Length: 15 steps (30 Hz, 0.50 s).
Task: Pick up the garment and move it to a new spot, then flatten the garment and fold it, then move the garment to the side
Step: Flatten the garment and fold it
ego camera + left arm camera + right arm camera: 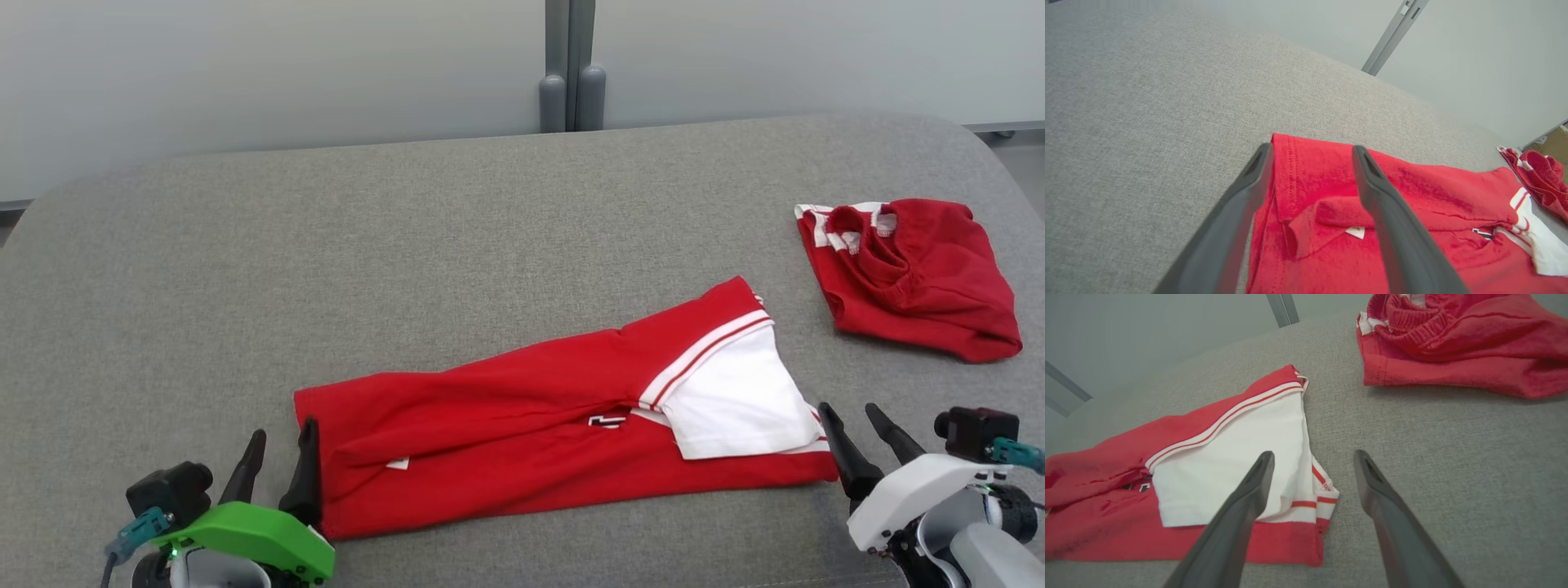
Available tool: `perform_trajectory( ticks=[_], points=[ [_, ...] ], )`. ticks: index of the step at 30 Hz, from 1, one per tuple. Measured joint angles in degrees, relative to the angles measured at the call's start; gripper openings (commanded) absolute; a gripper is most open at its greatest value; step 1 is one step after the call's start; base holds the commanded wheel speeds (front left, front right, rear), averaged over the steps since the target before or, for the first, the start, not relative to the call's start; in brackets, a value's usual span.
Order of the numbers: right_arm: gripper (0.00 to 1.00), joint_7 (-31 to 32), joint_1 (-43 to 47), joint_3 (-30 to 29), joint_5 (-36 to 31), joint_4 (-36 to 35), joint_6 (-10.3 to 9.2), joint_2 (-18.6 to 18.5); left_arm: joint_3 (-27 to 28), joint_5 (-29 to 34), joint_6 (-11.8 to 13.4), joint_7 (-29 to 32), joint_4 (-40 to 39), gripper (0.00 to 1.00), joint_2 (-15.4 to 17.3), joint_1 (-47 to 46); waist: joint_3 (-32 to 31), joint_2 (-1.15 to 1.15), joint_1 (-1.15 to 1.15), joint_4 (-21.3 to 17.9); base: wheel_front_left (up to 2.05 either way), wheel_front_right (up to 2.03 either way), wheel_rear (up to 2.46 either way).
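Red, and folded into a long strip, the shirt (522, 433) lies on the grey cloth-covered table (408, 245) close to the front edge, running from the left gripper towards the right one and slanting slightly away from the front edge at its right end. A white sleeve (735, 400) with red and white trim lies folded over the top of that right end. A small white label (397, 463) shows near the left end, where a fold of cloth is bunched up.

The left gripper (284, 429) sits at the shirt's left end with its fingers spread wide and nothing between them. In the left wrist view they straddle the hemmed corner. One finger stands right against the shirt's edge, but whether it touches cannot be told.

The right gripper (847, 407) is at the shirt's right end, fingers likewise spread and empty. In the right wrist view one finger stands in front of the sleeve and the other over bare table.

Crumpled red shorts (922, 278) with a ribbed waistband lie near the right edge, well apart from the shirt.
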Motion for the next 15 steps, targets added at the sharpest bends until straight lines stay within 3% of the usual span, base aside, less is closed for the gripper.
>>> perform_trajectory(
  ticks=[9,15],
  points=[
    [1.0,9.4,-7.8,1.3,2.0,2.0,0.04,-1.1,-0.4,2.3,0.5,-0.1,-4.6,1.0,-1.4,-0.2,0.6,0.0,0.0,1.5,0.0,0.0,0.0],
    [1.0,14.9,-8.4,1.2,4.8,5.2,0.05,-1.4,-0.4,2.7,0.5,-0.1,-6.1,1.0,-1.5,-0.2,1.7,0.0,0.0,3.4,0.0,0.0,0.0]
  ],
)
